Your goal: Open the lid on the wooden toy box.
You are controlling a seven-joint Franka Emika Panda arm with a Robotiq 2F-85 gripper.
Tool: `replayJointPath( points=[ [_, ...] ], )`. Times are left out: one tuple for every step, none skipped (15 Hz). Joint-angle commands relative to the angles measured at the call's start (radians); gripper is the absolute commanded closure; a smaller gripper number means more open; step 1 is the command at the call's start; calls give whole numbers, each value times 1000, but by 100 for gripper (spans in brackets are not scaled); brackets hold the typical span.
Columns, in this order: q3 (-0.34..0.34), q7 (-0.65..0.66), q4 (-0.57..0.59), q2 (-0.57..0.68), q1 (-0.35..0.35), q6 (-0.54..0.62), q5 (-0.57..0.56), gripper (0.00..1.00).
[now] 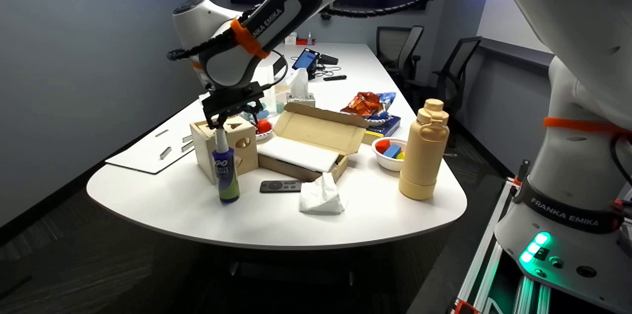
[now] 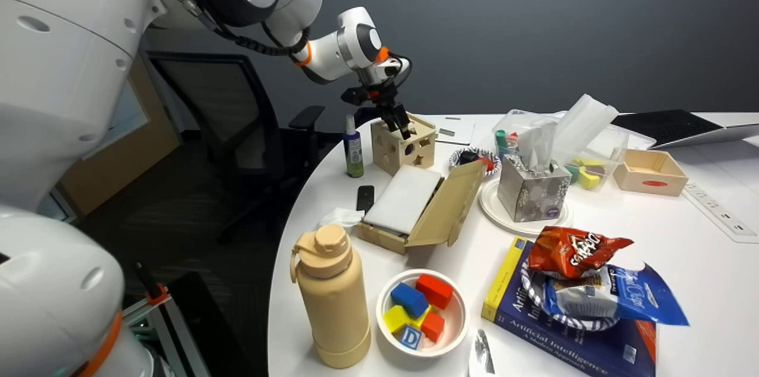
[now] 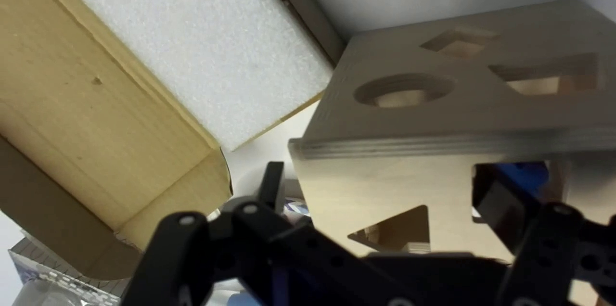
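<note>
Wrist view. We record the end effector (image 3: 380,180) as spread wide, its black fingers (image 3: 272,185) well apart. The finger at the left of the view stands just outside the wooden box (image 3: 399,121); the finger at the right overlaps a dark, cornered hole in the lid (image 3: 365,185). Whether its tip enters that hole or touches wood, we cannot tell. Lid: pale, flat, lying over the box, with a triangular hole beside the dark one; something blue (image 3: 527,173) shows through the latter. Adjoining side of the box: in shade, with a round, a diamond and a slanted hole. Nearby we list white foam (image 3: 192,41) inside a cardboard box (image 3: 86,104), its flap folded back.

In an exterior view we find the end effector pointing down over the top of the wooden box, which stands on the white desk (image 1: 173,205); its fingers are apart. An upright spray bottle (image 1: 227,176) hides part of the box; a remote control (image 1: 280,186) and a white tissue (image 1: 321,195) lie near the desk's rounded end.

In an exterior view we see the end effector over the lid at an angle that keeps us from judging the gap between the fingers. Box: upright, the spray bottle just beside it. Also entered: a tan bottle (image 2: 332,300), a bowl (image 2: 453,320) of coloured blocks (image 2: 436,289), a tissue box (image 2: 522,193).
</note>
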Motion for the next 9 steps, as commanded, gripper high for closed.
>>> replayJointPath(
  points=[
    [-17,16,42,24,11,-37,-28,0],
    [-19,16,42,24,10,-40,-29,0],
    [-21,17,42,24,8,-41,-29,0],
    [-22,17,42,25,6,-43,-27,0],
    [-24,17,42,25,5,-44,-28,0],
    [-27,18,43,26,4,-46,-28,0],
    [-29,18,44,26,3,-46,-29,0],
    [-32,19,44,26,2,-47,-28,0],
    [-35,20,44,26,0,-47,-28,0]
  ],
)
